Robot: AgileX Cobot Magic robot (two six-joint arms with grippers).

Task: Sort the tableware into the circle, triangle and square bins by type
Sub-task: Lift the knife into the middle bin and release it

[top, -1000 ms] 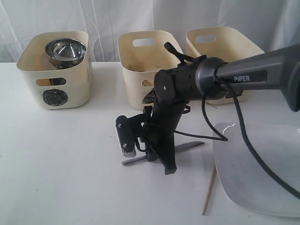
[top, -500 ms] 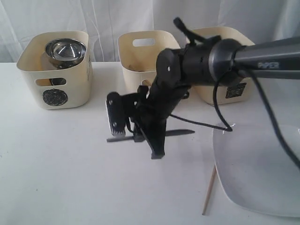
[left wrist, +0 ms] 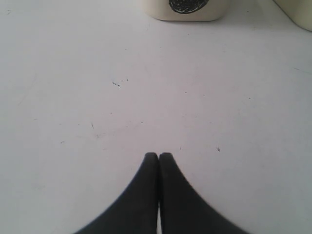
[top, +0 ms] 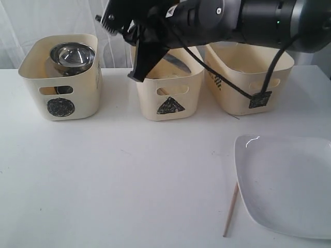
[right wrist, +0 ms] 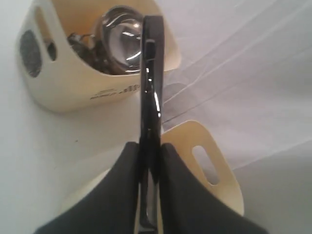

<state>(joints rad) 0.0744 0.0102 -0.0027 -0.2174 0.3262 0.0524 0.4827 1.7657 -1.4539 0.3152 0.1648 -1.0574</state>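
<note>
My right gripper (top: 129,42) (right wrist: 151,146) is shut on the knife (right wrist: 152,73), whose black handle points toward the circle bin (top: 62,77) (right wrist: 68,83). It hangs high over the triangle bin (top: 168,98) (right wrist: 204,161), and the grey blade (top: 174,64) slants above that bin's opening. Steel bowls (top: 72,56) (right wrist: 119,36) fill the circle bin. The square bin (top: 248,72) stands to the right. A large white plate (top: 287,183) and one wooden chopstick (top: 231,209) lie at the front right. Well above bare table, my left gripper (left wrist: 159,156) is shut on nothing.
A white curtain hangs behind the three bins. The right arm (top: 258,20) crosses above the square and triangle bins. In the left wrist view the circle bin's foot (left wrist: 185,7) shows ahead, and another tub's corner (left wrist: 297,9) beside it.
My right gripper has lifted the knife off the table's middle and carried it up and back, from beside the plate to above the triangle bin. The left gripper's earlier state is not shown.
</note>
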